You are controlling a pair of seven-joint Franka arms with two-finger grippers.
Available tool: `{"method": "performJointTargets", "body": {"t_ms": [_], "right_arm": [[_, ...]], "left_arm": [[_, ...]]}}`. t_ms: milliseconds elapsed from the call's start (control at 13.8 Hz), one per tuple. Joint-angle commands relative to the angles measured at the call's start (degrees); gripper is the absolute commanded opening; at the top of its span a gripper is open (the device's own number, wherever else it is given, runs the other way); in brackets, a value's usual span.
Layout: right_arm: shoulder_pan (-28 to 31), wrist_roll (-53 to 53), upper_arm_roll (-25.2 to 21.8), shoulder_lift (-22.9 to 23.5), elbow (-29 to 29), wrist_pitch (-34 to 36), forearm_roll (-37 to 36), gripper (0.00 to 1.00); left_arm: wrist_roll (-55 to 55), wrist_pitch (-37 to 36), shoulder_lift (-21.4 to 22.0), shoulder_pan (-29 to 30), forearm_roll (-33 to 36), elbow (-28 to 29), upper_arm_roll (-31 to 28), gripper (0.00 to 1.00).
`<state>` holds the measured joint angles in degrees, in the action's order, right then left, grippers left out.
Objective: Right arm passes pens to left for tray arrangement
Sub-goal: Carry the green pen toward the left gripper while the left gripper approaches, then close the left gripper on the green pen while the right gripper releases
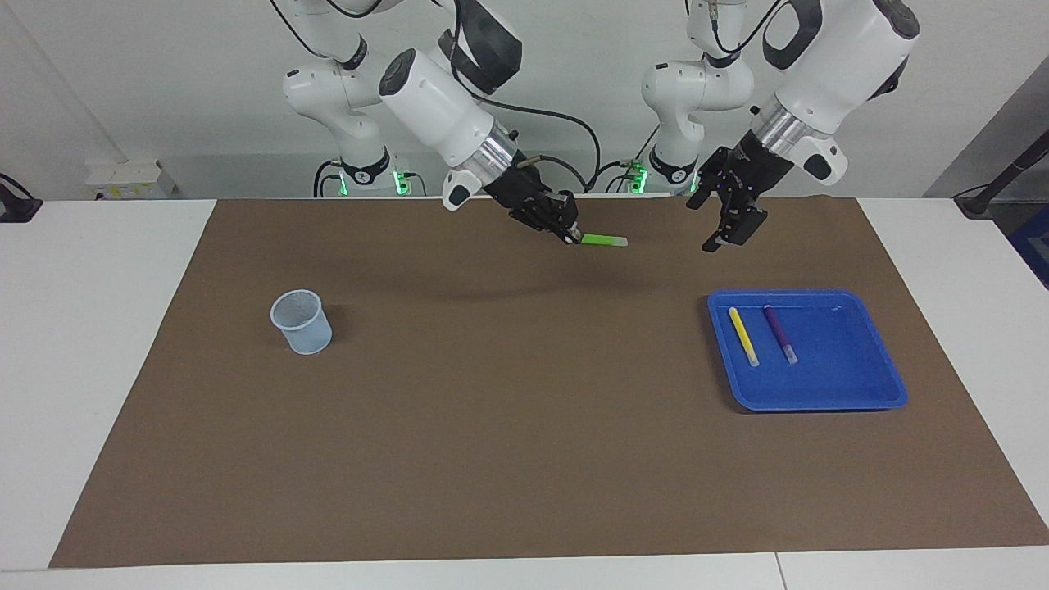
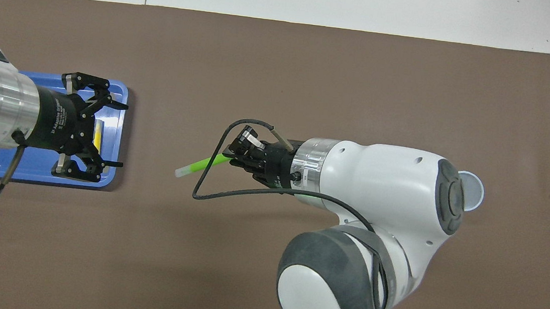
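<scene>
Arms reach toward each other above the middle of the desk (image 1: 106, 344). The right gripper (image 1: 574, 237) is stretched out high over the brown mat (image 1: 508, 426), jaws clamped on the green pen (image 1: 604, 240), which lies nearly level with its pale end pointing at the left gripper (image 1: 721, 233). That gripper hangs raised over the mat just beside the blue tray (image 1: 852, 393), jaws spread wide and holding nothing. The yellow pen (image 1: 743, 336) and purple pen (image 1: 780, 333) lie side by side in the tray. A pale mesh cup (image 1: 302, 322) stands on the mat toward the right arm's end. A plain grey wall (image 1: 164, 82) rises by the arms' bases.
</scene>
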<state>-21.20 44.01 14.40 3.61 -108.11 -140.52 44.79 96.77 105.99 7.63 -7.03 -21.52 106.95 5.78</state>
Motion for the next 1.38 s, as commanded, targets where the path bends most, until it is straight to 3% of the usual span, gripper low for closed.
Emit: {"method": "performJointTargets", "body": {"t_ms": [0,217,652,797,1014,1087,1159,1304], "right_arm": [[-1.91,0.29,-0.16,-0.36,-0.87,-4.74,5.03,0.0],[-2.27,-0.15,-0.16,-0.27,-0.7,-5.64,7.58,0.0],[-3.76,-0.5,-0.16,-0.1,-0.7,-8.89,10.31,0.0],[-3.76,-0.5,-0.16,-0.01,-0.61,-8.89,10.31,0.0],[-3.67,-0.59,-0.16,-0.01,-0.61,-8.89,10.31,0.0],[-3.67,-0.59,-0.16,0.08,-0.61,-8.89,10.4,0.0],[-3.67,-0.59,-0.16,0.17,-0.61,-8.89,10.4,0.0],[-3.67,-0.59,-0.16,0.17,-0.52,-8.89,10.4,0.0]], "left_arm": [[4.29,5.53,4.32,-2.55,-0.72,7.21,-0.5,1.0],[9.91,10.27,5.99,-5.09,-0.72,11.08,-0.33,1.0],[19.94,17.14,5.82,-8.52,-0.63,12.15,-0.24,0.97],[19.95,17.23,5.82,-8.88,-0.37,12.06,0.2,0.78],[19.25,17.58,5.82,-8.88,-0.19,12.06,0.46,0.33],[18.37,17.41,5.82,-8.97,-0.1,12.06,0.46,0.08],[17.76,16.8,5.82,-9.31,-0.1,11.97,0.46,0.0],[17.66,16.62,5.82,-9.32,-0.1,11.88,0.55,0.0]]}}
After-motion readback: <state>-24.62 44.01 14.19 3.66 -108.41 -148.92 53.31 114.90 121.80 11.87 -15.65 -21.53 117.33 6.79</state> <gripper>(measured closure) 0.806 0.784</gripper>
